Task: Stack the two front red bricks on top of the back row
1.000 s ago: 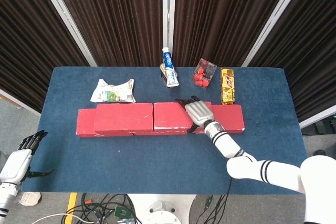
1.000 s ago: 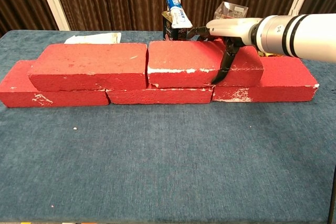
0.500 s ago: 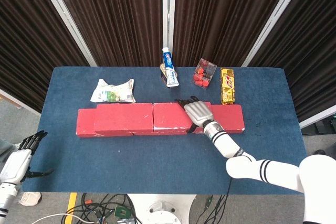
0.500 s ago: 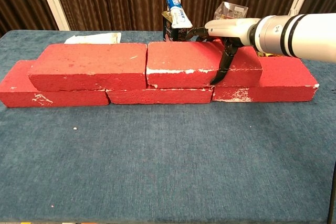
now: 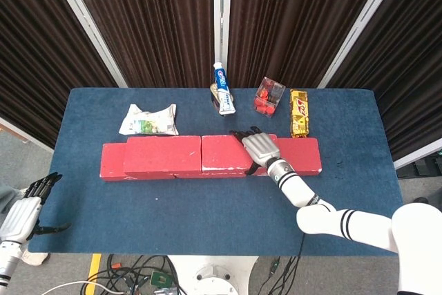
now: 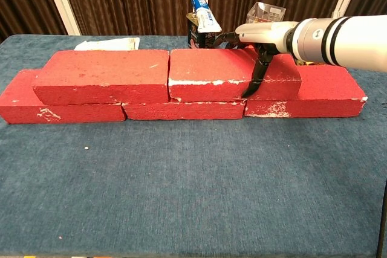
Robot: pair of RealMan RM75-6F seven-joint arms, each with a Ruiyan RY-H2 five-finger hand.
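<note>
The right hand (image 5: pixel 260 148) lies palm-down on the right upper red brick (image 6: pixel 233 74), its fingers (image 5: pixel 243 134) reaching over the brick's far edge and its thumb (image 6: pixel 256 80) hanging down the near face, so it grips the brick across its width. That brick lies flat with its long axis running left to right, along the row beneath it. Its left end touches the left upper red brick (image 6: pixel 101 77), which lies the same way, end to end with it. Both sit on the bottom row of red bricks (image 6: pixel 305 98), whose ends stick out past the upper pair on either side.

Behind the right upper brick stand a toothpaste tube (image 5: pixel 222 88), a clear box of red pieces (image 5: pixel 268 95) and a yellow snack bar (image 5: pixel 298 112). Behind the left upper brick lies a crumpled white packet (image 5: pixel 149 119).

The left hand (image 5: pixel 22 215) hangs over the left edge of the blue table (image 5: pixel 207 219), down by its near left corner, empty with fingers apart.
</note>
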